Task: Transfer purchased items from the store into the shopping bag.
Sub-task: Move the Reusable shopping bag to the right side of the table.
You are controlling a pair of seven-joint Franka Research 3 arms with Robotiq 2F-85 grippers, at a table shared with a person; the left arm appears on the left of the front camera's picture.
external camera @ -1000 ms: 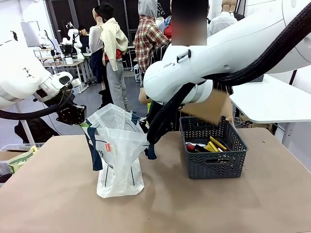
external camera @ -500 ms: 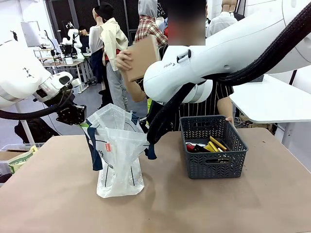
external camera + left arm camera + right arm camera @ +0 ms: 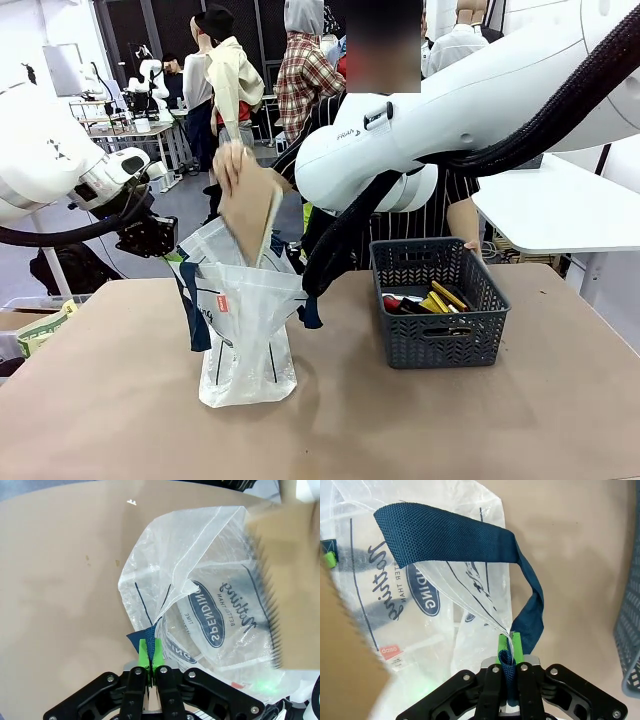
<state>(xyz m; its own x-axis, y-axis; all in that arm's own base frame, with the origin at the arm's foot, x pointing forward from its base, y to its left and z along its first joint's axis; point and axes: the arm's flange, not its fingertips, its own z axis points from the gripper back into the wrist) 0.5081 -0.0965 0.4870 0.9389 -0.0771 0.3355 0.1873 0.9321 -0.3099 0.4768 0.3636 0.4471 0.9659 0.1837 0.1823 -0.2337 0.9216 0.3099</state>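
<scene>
Left pincer [image 3: 151, 647] was clenched on the left rim of the shopping bag [image 3: 245, 330], where a scrap of navy strap met the film. That bag stood upright on the brown surface [image 3: 120, 400], left of centre, its mouth spread wide. Above it a person's hand [image 3: 232, 160] held a flat brown piece [image 3: 248, 210] with a saw-toothed edge, tilted, its lower end at the bag's mouth. Right pincer [image 3: 509, 642] was clenched on the navy handle [image 3: 450, 537] at the bag's right side. Farther right stood the dark lattice basket [image 3: 435, 340], with yellow and red purchased items [image 3: 425, 300] lying inside.
</scene>
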